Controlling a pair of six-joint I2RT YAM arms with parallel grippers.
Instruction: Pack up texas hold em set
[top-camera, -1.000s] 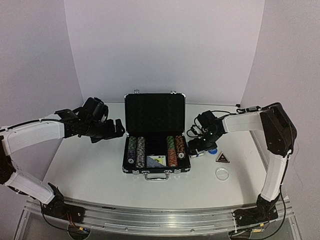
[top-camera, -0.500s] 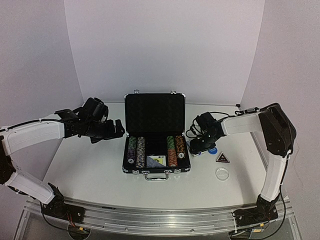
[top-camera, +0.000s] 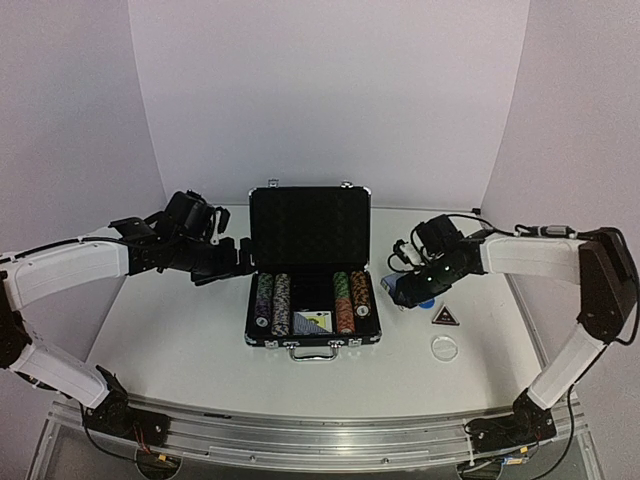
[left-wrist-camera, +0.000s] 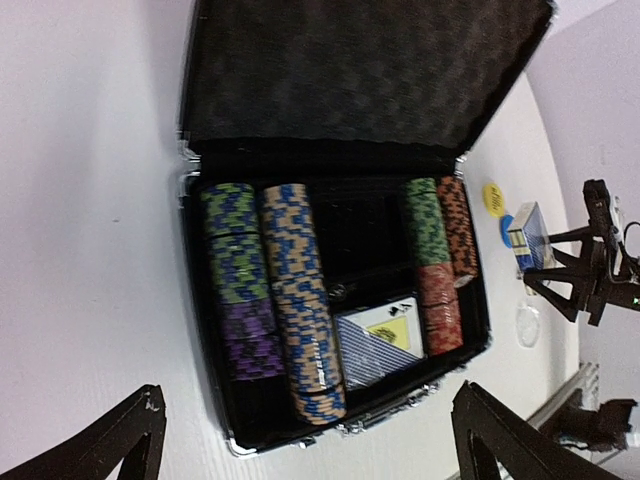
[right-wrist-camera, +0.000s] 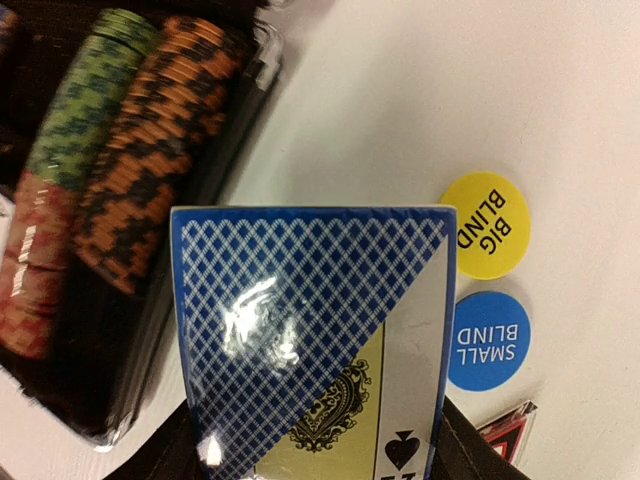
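The black briefcase (top-camera: 310, 225) stands open mid-table, with rows of striped poker chips (top-camera: 272, 303) and one blue-backed deck (top-camera: 313, 322) inside. My right gripper (top-camera: 402, 290) is shut on a second blue-backed deck (right-wrist-camera: 300, 320) and holds it just right of the case, over the yellow disc (right-wrist-camera: 487, 225) and blue disc (right-wrist-camera: 490, 340). The dark triangular button (top-camera: 444, 317) and clear disc (top-camera: 444, 347) lie on the table to the right. My left gripper (top-camera: 236, 256) is open and empty, just left of the case, and looks down on the case (left-wrist-camera: 330, 90) and its chips (left-wrist-camera: 300, 300).
White walls close in the table at the back and both sides. The raised foam-lined lid (top-camera: 310, 232) stands behind the chip rows. The case handle (top-camera: 313, 352) faces the near edge. My right arm's cables (top-camera: 470, 222) hang above the table's right side.
My right arm has swung its elbow out to the right and lower, and the deck is now lifted slightly beside the case. My left gripper has edged right toward the case.
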